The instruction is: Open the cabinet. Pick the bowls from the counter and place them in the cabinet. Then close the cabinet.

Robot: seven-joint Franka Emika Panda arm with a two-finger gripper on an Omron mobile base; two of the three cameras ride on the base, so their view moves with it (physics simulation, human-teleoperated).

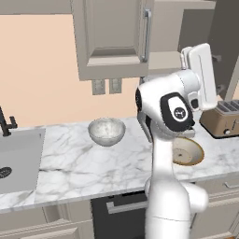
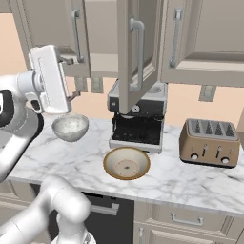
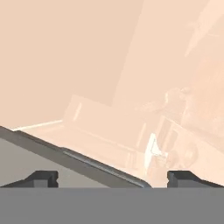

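Observation:
The cabinet [image 2: 52, 28] hangs above the counter [image 2: 71, 167]. Its left door is shut and its right door [image 2: 138, 52] stands swung out, showing the inner shelf [image 1: 163, 60]. The grey-white marbled bowl [image 1: 106, 130] [image 2: 70, 127] sits on the counter below the left door. The tan bowl [image 2: 127, 163] lies in front of the coffee machine and is half hidden by my arm in the left base view [image 1: 189, 151]. My gripper [image 2: 71, 78] [image 3: 114, 178] is raised in front of the cabinet's opening, open and holding nothing, and faces the peach wall.
A black coffee machine [image 2: 138, 119] stands under the open door, with a brown toaster [image 2: 209, 143] to its right. A steel sink [image 1: 18, 158] is set into the counter's left end. A narrower wall cabinet [image 2: 205, 38] hangs to the right.

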